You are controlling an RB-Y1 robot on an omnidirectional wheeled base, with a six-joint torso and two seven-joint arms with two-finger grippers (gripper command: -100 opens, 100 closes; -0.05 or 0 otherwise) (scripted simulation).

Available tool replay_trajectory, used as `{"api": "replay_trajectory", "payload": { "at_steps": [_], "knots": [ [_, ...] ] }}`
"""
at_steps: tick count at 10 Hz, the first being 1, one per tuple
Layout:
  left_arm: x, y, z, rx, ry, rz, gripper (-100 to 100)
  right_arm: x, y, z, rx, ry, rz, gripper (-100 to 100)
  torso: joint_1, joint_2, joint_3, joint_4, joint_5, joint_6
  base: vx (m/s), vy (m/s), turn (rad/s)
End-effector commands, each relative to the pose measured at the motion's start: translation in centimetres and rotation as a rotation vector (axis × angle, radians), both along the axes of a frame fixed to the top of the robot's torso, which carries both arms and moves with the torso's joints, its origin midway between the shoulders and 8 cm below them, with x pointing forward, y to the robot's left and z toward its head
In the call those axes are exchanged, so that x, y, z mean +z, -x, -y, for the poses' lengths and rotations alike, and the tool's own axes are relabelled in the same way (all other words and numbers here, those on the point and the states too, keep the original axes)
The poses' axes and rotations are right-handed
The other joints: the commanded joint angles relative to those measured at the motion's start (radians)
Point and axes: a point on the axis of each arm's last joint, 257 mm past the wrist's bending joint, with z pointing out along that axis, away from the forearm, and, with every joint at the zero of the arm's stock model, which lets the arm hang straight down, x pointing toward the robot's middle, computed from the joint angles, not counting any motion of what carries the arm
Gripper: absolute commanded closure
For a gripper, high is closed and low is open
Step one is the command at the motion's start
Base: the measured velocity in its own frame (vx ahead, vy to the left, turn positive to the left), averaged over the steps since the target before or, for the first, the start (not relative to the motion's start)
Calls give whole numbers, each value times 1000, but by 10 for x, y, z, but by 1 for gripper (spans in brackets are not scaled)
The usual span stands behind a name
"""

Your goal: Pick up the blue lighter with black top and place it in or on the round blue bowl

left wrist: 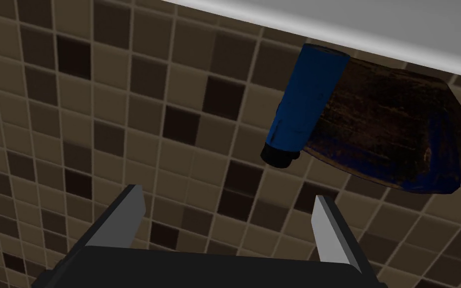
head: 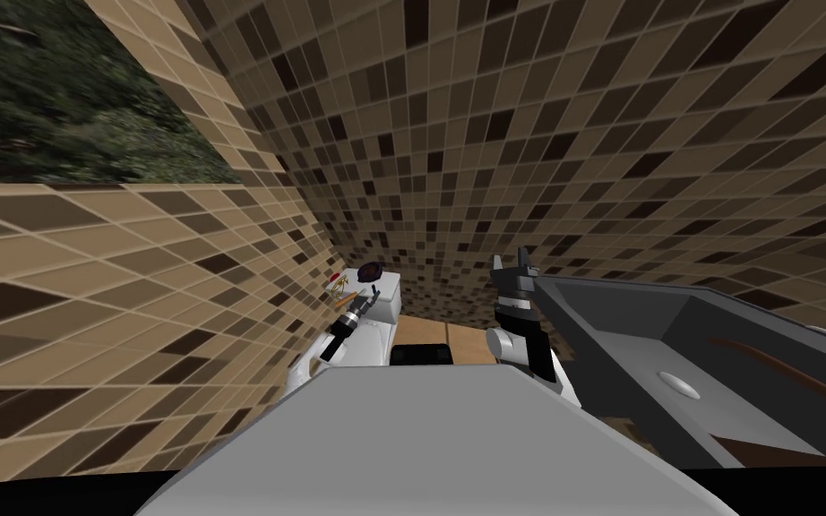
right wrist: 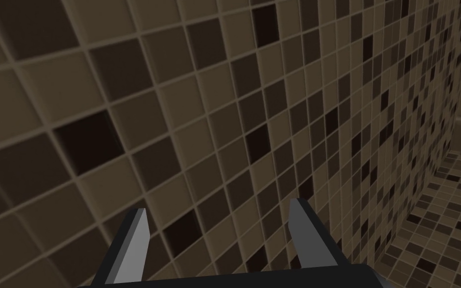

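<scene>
Lighter (left wrist: 305,100) status for you: blue body, black cap, lying against the side of the round bowl (left wrist: 399,137) and touching it. Its blue end meets the white surface (left wrist: 374,30) and its black cap points away from it. You can't tell from the left wrist view whether it rests inside the bowl or only leans on the outside. The bowl renders dark brown with blue patches.

In the head view you'll find the bowl (head: 368,271) on top of the white toilet tank (head: 389,303), in the corner of the mosaic-tiled walls (head: 581,134).

Left gripper (left wrist: 227,197): fingers spread wide with nothing between them, pointed at the tiled wall, lighter and bowl just beyond the fingertips and off to one side. In the head view the left gripper (head: 369,297) hangs over the tank, just short of the bowl.

Right gripper (right wrist: 219,207): fingers apart, holding nothing, facing tile. The head view puts it (head: 511,266) raised beside the end of the grey tub (head: 635,331), well apart from the bowl.
</scene>
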Motion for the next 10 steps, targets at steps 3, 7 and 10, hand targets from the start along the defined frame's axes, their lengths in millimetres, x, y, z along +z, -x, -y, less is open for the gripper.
{"api": "replay_trajectory", "payload": {
  "at_steps": [3, 7, 10],
  "knots": [
    [-28, 0, -23, 2, -175, -31, -100, 0, 0, 0, 0, 0, 0, 0, 0, 0, 0, 0, 0, 0, 36, 1, -56],
    [-37, 1, -29, 1, -225, -40, 0, 0, 0, 0, 0, 0, 0, 0, -1, 1, 0, 0, 0, 0, 26, 3, -27],
    [-36, 1, -29, 1, -224, -40, 100, 0, 0, 0, 0, 0, 0, 0, -1, 2, 1, 1, 0, 0, 0, 0, 0]
  ]
}}
